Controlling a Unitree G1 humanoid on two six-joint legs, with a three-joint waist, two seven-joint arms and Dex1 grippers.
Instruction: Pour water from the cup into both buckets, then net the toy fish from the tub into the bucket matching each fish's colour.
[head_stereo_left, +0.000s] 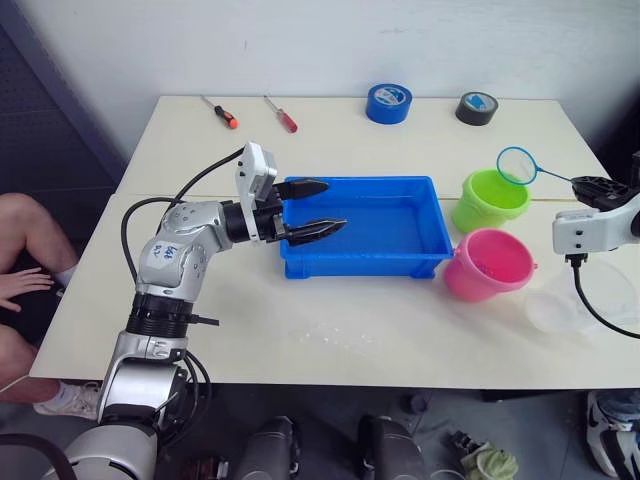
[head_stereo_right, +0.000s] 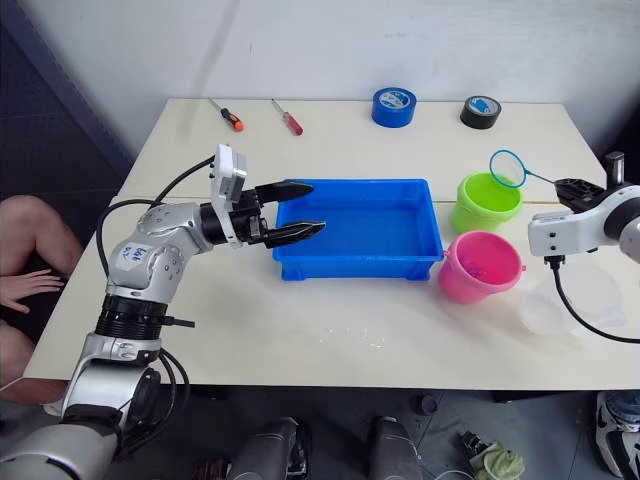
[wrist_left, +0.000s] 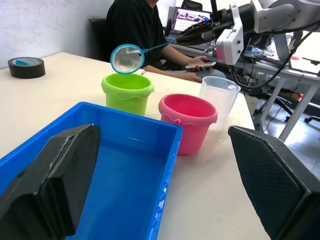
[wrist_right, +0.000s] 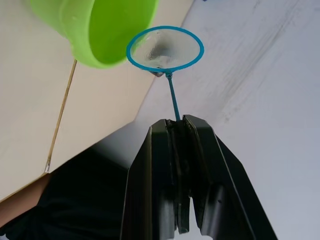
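The blue tub (head_stereo_left: 362, 265) sits mid-table with water in it. My left gripper (head_stereo_left: 333, 205) is open, its fingers spread over the tub's left end, holding nothing. To the tub's right stand the green bucket (head_stereo_left: 490, 200) and the pink bucket (head_stereo_left: 487, 265), with the clear cup (head_stereo_left: 568, 300) upright beyond the pink one. My right gripper (wrist_right: 175, 122) is shut on the thin handle of the net. The net's blue hoop (head_stereo_left: 518, 165) hangs above the far rim of the green bucket. The toy fish are hidden from view.
Two screwdrivers (head_stereo_left: 222, 113) (head_stereo_left: 282, 115), a blue tape roll (head_stereo_left: 388, 103) and a black tape roll (head_stereo_left: 477, 107) lie along the table's far edge by the wall. A person's leg (head_stereo_left: 25, 240) is at the table's left; another person (wrist_left: 135, 30) sits beyond its right end.
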